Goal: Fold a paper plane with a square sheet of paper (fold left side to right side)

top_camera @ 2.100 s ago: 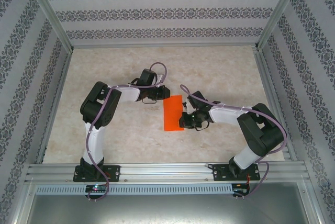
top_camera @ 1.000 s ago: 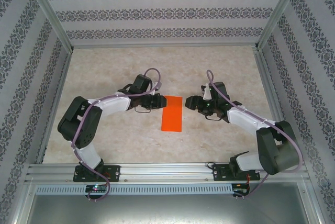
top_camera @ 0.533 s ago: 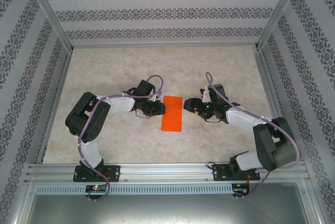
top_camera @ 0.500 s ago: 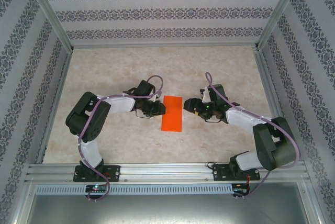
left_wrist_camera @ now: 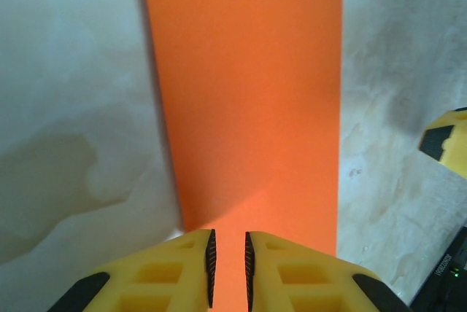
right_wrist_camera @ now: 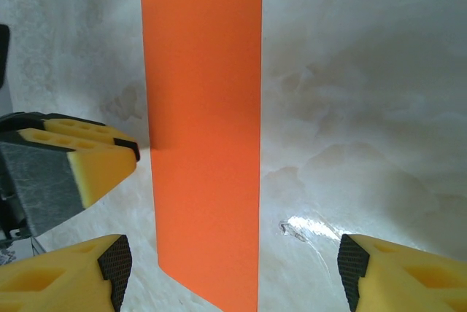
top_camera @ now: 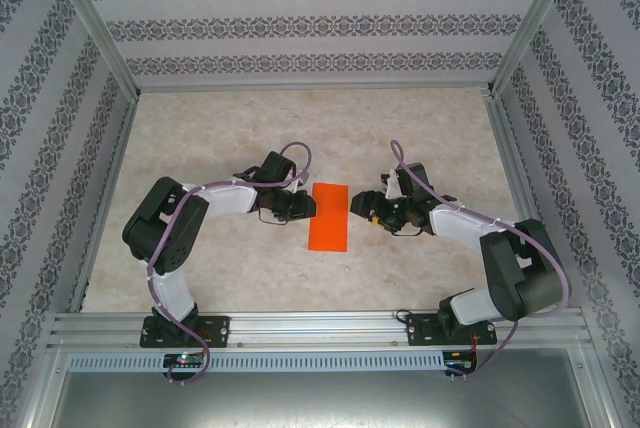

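Note:
The square sheet of paper (top_camera: 330, 216) lies flat in the middle of the table as a narrow orange-red rectangle, long side running near to far. My left gripper (top_camera: 306, 205) sits low at its left edge. In the left wrist view that gripper (left_wrist_camera: 228, 268) is all but shut, a thin slit between the pads, nothing pinched, and the paper (left_wrist_camera: 244, 93) lies beneath. My right gripper (top_camera: 358, 206) hovers at the right edge. Its jaws (right_wrist_camera: 233, 264) stand wide open above the paper (right_wrist_camera: 204, 144). The left arm's yellow fingertip (right_wrist_camera: 91, 162) is close to the sheet's left edge.
The marble-patterned tabletop (top_camera: 420, 138) is fenced by aluminium rails (top_camera: 320, 323) and patterned walls (top_camera: 320, 23). A small shiny scuff (right_wrist_camera: 295, 229) marks the table beside the paper. The right gripper's yellow finger (left_wrist_camera: 446, 141) shows at the edge of the left wrist view.
The right gripper has backed off from the paper's right edge and opened wider. The left gripper shifted slightly nearer along the left edge. The paper has not moved.

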Controlling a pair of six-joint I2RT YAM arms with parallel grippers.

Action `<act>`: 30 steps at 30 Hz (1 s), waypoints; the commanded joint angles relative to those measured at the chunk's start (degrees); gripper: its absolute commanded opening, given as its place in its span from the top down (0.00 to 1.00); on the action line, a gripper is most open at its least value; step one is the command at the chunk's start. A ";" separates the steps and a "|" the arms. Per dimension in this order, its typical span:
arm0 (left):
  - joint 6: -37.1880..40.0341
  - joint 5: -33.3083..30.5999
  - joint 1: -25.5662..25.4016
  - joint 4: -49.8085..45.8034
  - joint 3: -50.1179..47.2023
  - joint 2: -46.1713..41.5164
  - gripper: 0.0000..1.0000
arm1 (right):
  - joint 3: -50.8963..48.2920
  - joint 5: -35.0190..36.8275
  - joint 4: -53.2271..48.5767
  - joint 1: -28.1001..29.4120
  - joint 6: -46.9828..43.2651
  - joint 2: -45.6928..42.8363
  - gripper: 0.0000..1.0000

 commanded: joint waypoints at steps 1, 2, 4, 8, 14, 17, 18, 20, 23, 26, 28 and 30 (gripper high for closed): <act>1.65 0.30 -1.39 -2.05 1.80 -1.15 0.78 | 1.68 -1.20 -0.77 0.09 -1.45 1.20 0.23; 1.89 0.35 -1.57 -2.27 2.12 -0.60 0.78 | 1.77 -1.32 -0.81 0.30 -1.38 1.45 0.23; 2.09 -0.17 -1.79 -2.77 2.65 0.46 0.78 | 2.08 -1.62 -0.91 0.57 -1.29 1.91 0.23; 2.25 -2.70 -1.94 -4.19 3.62 2.93 0.78 | 2.48 -1.81 -1.14 1.14 -1.15 2.51 0.23; 3.06 -5.77 -2.11 -6.48 3.44 4.23 0.80 | 3.49 -1.88 -3.53 2.10 -1.29 2.76 0.24; 2.98 -6.08 -2.14 -6.14 2.51 3.85 0.81 | 4.05 -2.18 -5.08 3.04 -1.14 3.22 0.28; 2.90 -6.14 -2.10 -5.93 2.21 3.73 0.80 | 4.21 -2.41 -5.37 3.48 -0.90 3.53 0.31; 2.72 -6.20 -2.13 -5.60 1.68 3.44 0.81 | 4.54 -2.87 -5.94 4.62 -0.25 4.18 0.36; 2.54 -6.12 -2.08 -4.96 1.16 3.20 0.81 | 4.78 -3.11 -6.13 6.25 1.23 5.21 0.42; 2.30 -6.06 -2.18 -4.53 1.04 3.07 0.81 | 4.86 -2.49 -6.90 7.32 3.03 6.31 0.45; 2.27 -5.91 -2.26 -4.24 1.05 3.07 0.81 | 4.46 -2.55 -6.78 7.60 4.14 6.87 0.45; 2.29 -5.86 -2.32 -4.16 1.09 3.06 0.81 | 3.94 -3.03 -6.12 7.98 4.90 7.23 0.46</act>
